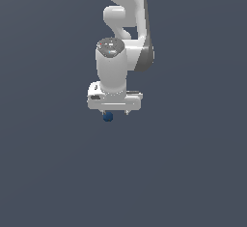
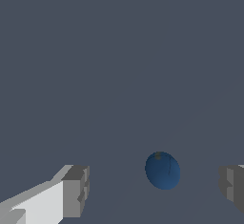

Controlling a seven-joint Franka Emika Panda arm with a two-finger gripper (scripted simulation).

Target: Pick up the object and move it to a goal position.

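1. Ball (image 2: 162,170): the small dark blue ball lay on the plain grey table (image 2: 119,51), in the gap between the gripper's two fingers and touching neither.
2. It looked smooth, hard and rigid, and probably light; a glossy round surface like that would likely be slippery and apt to roll or squirt sideways if pinched off-centre.
3. The best hold, by my judgement, was across its widest middle, with the pads meeting opposite sides level with its centre.
4. Being a sphere, it had no long axis and pointed no particular way, so any approach angle would serve; a faint mark showed near its upper part in the wrist view.
5. The gripper (image 2: 155,187) stood wide open, holding nothing; the ball sat nearer one finger (image 2: 232,185) than the other (image 2: 75,189).
6. In the exterior view the ball (image 1: 108,117) showed just below the gripper (image 1: 115,111), under the end toward that view's left.
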